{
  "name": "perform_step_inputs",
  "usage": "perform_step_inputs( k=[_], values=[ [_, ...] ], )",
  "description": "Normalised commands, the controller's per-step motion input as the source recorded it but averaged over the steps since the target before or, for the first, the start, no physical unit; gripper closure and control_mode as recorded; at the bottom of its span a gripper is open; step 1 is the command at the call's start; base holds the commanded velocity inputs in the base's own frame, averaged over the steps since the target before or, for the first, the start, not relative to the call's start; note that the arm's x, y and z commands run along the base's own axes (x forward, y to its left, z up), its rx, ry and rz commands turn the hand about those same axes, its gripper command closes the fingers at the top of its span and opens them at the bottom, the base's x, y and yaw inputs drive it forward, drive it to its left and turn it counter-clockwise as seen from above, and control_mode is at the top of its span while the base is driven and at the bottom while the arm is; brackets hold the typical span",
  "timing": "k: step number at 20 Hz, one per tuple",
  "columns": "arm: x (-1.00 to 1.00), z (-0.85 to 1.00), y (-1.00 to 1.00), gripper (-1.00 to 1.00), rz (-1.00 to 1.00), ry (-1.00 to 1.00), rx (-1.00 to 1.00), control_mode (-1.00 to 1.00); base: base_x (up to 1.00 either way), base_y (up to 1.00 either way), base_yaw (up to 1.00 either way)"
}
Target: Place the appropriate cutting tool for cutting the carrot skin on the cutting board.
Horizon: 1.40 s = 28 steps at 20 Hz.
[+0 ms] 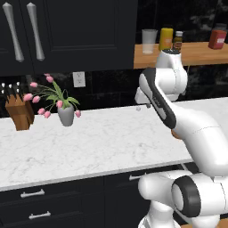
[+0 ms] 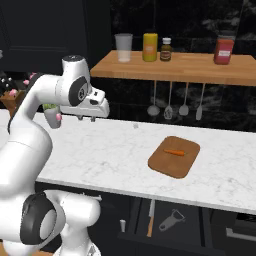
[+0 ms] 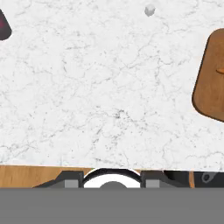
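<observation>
The claw (image 2: 86,118) hangs above the white marble table (image 2: 110,150), pointing down, w/ nothing in it; its two short fingertips sit close together in the right base view, but whether it's spread or pressed together can't be told. In the left base view the claw (image 1: 139,107) shows just left of the arm's dark forearm, over the far part of the table (image 1: 89,142).

Right of the claw, around the middle of the table's depth, lies the cutting board (image 2: 174,156), flat, brown, rounded corners. The carrot (image 2: 174,152) rests on it, slightly toward the far side, lying roughly left-right. In the hand view the cutting board (image 3: 211,78) sits at the right edge, w/ a bit of orange on it at the frame's border.

Below the board an open drawer (image 2: 165,220) holds a knife (image 2: 150,218) w/ wooden handle & a peeler (image 2: 171,220), side by side, apart.

On the wall behind hang four utensils (image 2: 176,102) under a wooden shelf (image 2: 175,67) carrying a cup (image 2: 123,47), a yellow jar (image 2: 150,47), a small dark bottle (image 2: 166,49) & a red jar (image 2: 224,50).

Far left on the table: knife block (image 1: 19,111) & a grey vase of pink tulips (image 1: 62,104), near each other, not touching.
</observation>
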Motion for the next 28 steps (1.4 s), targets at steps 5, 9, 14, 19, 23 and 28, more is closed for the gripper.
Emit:
perform_step_inputs(
  k=[5,9,14,19,23,28],
  values=[
    [-0.35,0.00,0.00,-1.00,0.00,-0.13,0.00,-1.00,0.00,0.00,0.00],
    [-0.65,-0.26,-0.32,-1.00,-0.09,-0.18,0.03,-1.00,0.00,0.00,0.00],
    [-0.55,-0.49,-0.92,-1.00,-0.12,-0.01,0.10,-1.00,0.00,0.00,0.00],
    [-0.54,-0.50,-1.00,-1.00,-0.16,0.04,0.18,-1.00,0.00,0.00,0.00],
    [-0.45,-0.59,-1.00,-1.00,-0.12,0.08,0.15,-1.00,0.00,0.00,0.00],
    [-0.56,-0.42,-1.00,-1.00,-0.09,0.07,0.10,-1.00,0.00,0.00,0.00]
  ],
)
